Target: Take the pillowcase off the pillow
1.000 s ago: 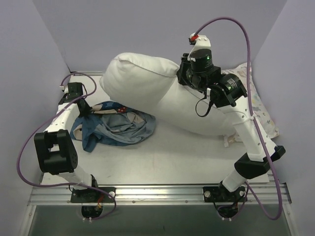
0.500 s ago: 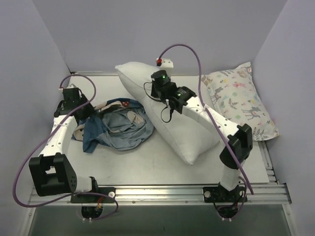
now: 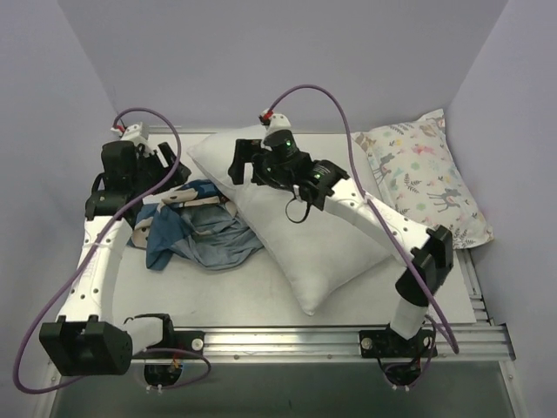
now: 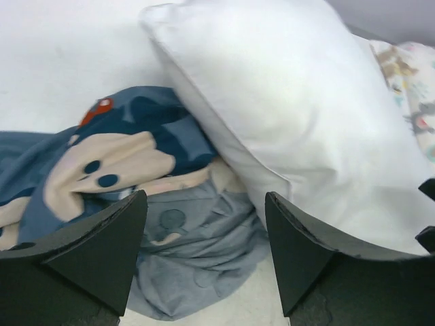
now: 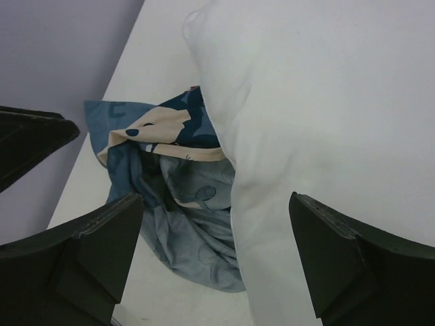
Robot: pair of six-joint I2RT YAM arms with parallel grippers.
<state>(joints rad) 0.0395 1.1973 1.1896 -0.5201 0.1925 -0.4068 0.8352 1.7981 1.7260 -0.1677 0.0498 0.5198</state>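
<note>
We find the pillowcase lying in a crumpled heap on the left of the table, fully off the pillow. The pillow lies diagonally from far left to near centre, and its left edge seems to rest on the cloth's right margin. The left gripper hangs over the heap with its fingers spread wide and nothing between them. The right gripper is above the pillow's far-left end, equally spread and empty. We judge the cloth to be light, thin and limp, likely to bunch and slide, so a raised fold or the pale hem near the face patch is the best pinch. The pillow looks puffy, bulky and yielding, and we would take it by a corner or seam.
</note>
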